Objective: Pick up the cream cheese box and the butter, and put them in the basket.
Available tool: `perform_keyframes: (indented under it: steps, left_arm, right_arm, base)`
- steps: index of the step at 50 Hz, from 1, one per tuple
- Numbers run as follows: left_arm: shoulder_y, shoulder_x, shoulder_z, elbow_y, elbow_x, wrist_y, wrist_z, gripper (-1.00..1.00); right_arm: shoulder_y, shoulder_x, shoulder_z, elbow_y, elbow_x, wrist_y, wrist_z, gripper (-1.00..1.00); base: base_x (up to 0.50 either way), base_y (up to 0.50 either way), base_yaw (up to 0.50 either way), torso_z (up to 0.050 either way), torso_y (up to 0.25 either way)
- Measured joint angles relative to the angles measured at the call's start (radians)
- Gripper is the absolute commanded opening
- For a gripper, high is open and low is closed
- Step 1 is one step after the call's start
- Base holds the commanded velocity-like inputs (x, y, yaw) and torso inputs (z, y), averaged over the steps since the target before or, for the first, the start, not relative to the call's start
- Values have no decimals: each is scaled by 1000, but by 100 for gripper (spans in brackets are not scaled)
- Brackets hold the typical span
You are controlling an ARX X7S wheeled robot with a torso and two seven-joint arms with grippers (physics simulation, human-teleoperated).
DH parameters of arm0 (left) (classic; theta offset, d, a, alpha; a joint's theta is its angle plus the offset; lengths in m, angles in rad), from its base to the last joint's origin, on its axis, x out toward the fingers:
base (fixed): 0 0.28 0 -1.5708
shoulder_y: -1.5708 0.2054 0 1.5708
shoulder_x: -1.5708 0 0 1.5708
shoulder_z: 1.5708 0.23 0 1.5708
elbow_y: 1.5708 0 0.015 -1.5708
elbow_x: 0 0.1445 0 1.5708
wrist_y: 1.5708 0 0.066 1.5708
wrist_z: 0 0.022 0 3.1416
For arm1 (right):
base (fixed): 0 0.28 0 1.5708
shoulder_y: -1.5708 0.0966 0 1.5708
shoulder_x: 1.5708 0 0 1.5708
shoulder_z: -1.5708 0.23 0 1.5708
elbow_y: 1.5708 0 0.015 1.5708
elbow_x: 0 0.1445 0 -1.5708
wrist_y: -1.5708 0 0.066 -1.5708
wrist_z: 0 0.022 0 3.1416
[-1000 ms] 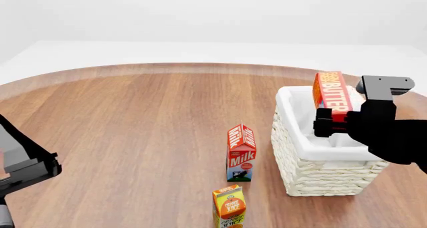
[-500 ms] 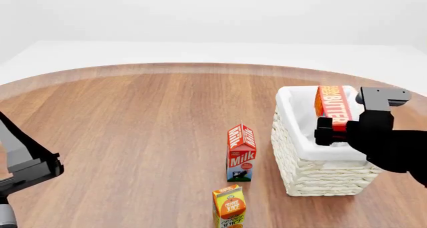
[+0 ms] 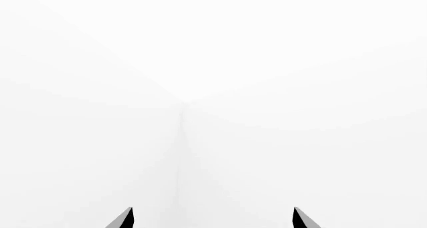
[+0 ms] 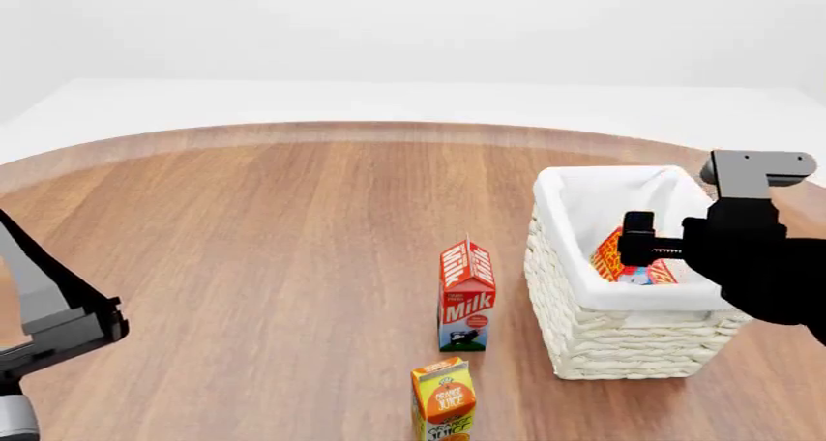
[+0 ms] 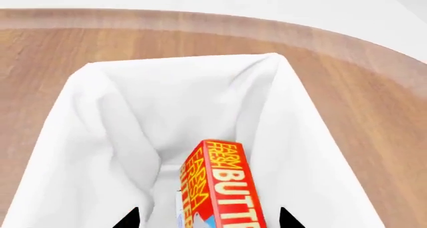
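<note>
The white wicker basket (image 4: pixel 620 339) stands at the right of the wooden table; its cloth liner fills the right wrist view (image 5: pixel 113 113). The red-orange butter (image 4: pixel 612 254) lies tilted inside it, also in the right wrist view (image 5: pixel 223 188). A small blue-and-white patch under the butter (image 4: pixel 633 277) looks like the cream cheese box, mostly hidden. My right gripper (image 4: pixel 641 246) hovers over the basket, open, its jaws wide on either side of the butter (image 5: pixel 207 219) without touching it. My left gripper (image 3: pixel 212 219) is open and empty, facing blank white.
A red milk carton (image 4: pixel 466 296) stands just left of the basket. An orange juice carton (image 4: pixel 444 399) stands in front of it near the bottom edge. My left arm (image 4: pixel 58 325) is at the lower left. The table's curved far edge (image 4: pixel 387 130) runs behind.
The butter was held above the basket and now lies inside it. My right gripper has let go of it and has drawn back a little to the right.
</note>
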Motion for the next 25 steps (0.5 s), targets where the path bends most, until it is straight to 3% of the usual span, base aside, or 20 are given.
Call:
perform_keyframes:
  steps: [13, 25]
  left_arm:
    - [4, -1, 2, 6, 1, -1, 0, 100]
    - [5, -2, 4, 8, 8, 1, 0, 100]
  right_arm:
    - [-17, 212, 77, -447, 67, -56, 141, 100]
    - [-85, 444, 129, -851, 83, -228, 289, 100]
  base:
    - [0, 0, 0, 0, 0]
    - [0, 0, 0, 0, 0]
